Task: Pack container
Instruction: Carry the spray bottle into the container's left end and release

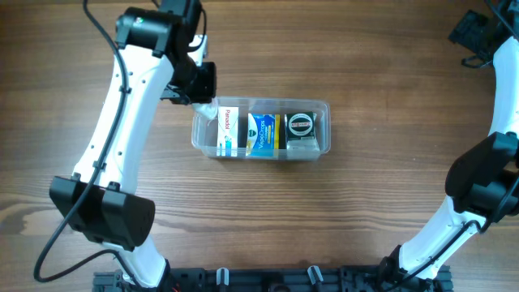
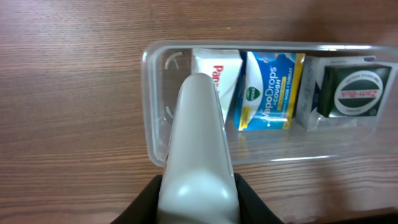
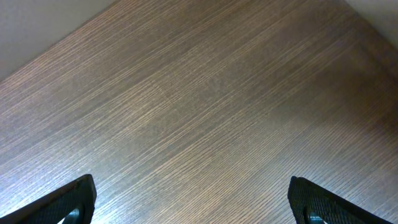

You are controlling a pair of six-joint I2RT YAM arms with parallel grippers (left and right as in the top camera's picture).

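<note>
Just ahead of my left gripper [image 2: 198,198] sits the container [image 2: 147,93], its near long wall crossing under the tool and its left end directly below the tip. My dark fingers [image 2: 151,198] are clamped on either side of a smooth white item [image 2: 198,137]. I cannot tell whether it is a tube or a bottle, as no label faces the camera.

Its far end hangs over the one bare slot at the left end of the tub. Just right of that tip stands a white box [image 2: 219,78] with red print, then a blue VapoDrops box [image 2: 268,90], and furthest from the tool a dark green Zam-Buk pack [image 2: 352,93]. All three stand side by side inside.

My right gripper [image 3: 193,202] is parked well away over the bare table [image 3: 199,93], its fingers spread wide with nothing between them.

I judge this to be the placing step for the last piece, with the tub nearly filled. The next move calls for lowering the item straight into that slot, keeping it between the end wall and the white box. The gap looks snug, so I would ease down slowly, and part the fingers only once the item bears on the floor. A nudge sideways could tip the white box or shove the light tub along the wood.
</note>
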